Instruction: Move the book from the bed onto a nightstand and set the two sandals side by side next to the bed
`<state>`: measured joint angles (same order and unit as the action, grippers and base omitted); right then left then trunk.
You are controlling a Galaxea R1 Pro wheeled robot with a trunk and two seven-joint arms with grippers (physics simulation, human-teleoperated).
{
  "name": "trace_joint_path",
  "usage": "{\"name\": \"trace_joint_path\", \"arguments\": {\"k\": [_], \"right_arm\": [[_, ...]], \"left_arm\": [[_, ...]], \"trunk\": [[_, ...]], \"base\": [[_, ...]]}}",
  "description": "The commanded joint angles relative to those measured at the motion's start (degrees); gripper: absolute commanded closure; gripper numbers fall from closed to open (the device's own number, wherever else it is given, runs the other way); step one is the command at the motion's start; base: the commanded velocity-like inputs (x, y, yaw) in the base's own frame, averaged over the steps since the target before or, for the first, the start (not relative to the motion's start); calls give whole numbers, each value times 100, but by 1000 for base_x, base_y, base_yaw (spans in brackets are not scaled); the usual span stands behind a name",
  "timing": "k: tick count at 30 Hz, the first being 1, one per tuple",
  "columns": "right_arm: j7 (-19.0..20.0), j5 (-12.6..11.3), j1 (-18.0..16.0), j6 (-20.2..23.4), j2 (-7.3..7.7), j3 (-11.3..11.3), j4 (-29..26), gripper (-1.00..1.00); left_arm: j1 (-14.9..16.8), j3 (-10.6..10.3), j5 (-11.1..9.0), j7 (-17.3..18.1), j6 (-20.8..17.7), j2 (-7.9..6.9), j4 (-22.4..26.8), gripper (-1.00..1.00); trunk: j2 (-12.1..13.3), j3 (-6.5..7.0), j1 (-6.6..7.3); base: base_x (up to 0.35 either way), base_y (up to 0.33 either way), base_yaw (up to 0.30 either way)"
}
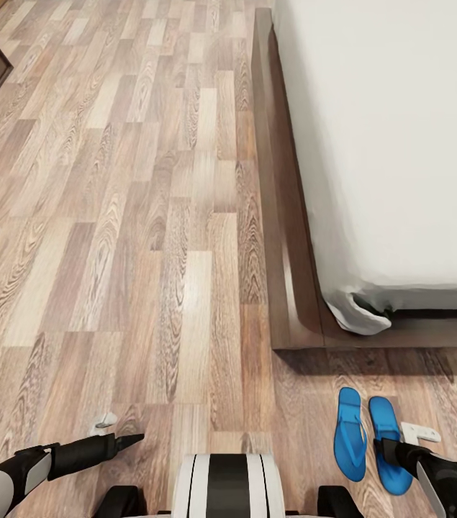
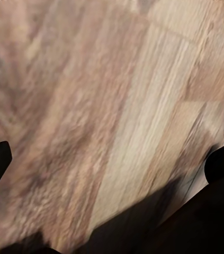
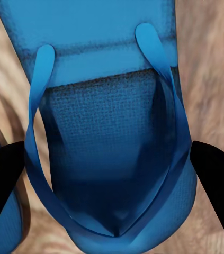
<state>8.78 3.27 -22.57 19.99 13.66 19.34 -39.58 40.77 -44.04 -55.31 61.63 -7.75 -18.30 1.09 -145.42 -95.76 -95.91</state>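
Blue straps are filling the right wrist view: the right gripper [image 3: 112, 185] has one sandal [image 3: 109, 159] between its two dark fingers [image 3: 212, 180], spread wide and pressing on the strap from either side. Judging by the thin flat sole and the slender Y-shaped strap, this sandal is looking light, bendy and a little floppy, so a pinch across the sole edges would probably be bowing it; taking the strap where it is arching clear of the sole, or gripping the sole near its stiffer middle, seems the safer hold.

From the head, that sandal [image 1: 390, 442] is lying on the floor [image 1: 149, 288] just past the foot corner of the bed [image 1: 401, 144], with the right gripper [image 1: 390, 450] over its near half. The second sandal [image 1: 350, 432] is lying just beside it, farther from the gripper, nearly parallel and pointing toward the bed frame. They are already looking close to side by side.

Well away from the bed corner, the left gripper [image 1: 124, 439] is hovering low over bare planks; I cannot tell whether its fingers are apart or together.
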Motion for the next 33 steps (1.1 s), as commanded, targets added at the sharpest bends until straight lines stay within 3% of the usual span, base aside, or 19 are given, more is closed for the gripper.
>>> {"name": "trace_joint_path", "arguments": {"k": [1,15,20,29,33], "right_arm": [[44,32,-1,22,-4,24,-21,100],[46,20,-1,-231,-4,18,-312,100],[45,22,-1,-233,-4,18,-313,100],[45,20,-1,-233,-4,18,-316,100],[45,21,-1,-233,-4,18,-316,100]], "left_arm": [[1,-43,-59,16,-60,-3,6,-100],[0,-43,-59,16,-60,0,6,-100],[0,-43,-59,16,-60,1,6,-100],[-1,-43,-59,16,-60,-1,6,-100],[-2,-43,-59,18,-60,-1,6,-100]], "trunk": [[-1,-3,1],[-1,-3,1],[-8,-114,-12],[-8,-114,-12],[-13,-202,-22]], "base": [[0,0,0],[0,0,0],[0,0,0],[0,0,0],[0,0,0]]}}
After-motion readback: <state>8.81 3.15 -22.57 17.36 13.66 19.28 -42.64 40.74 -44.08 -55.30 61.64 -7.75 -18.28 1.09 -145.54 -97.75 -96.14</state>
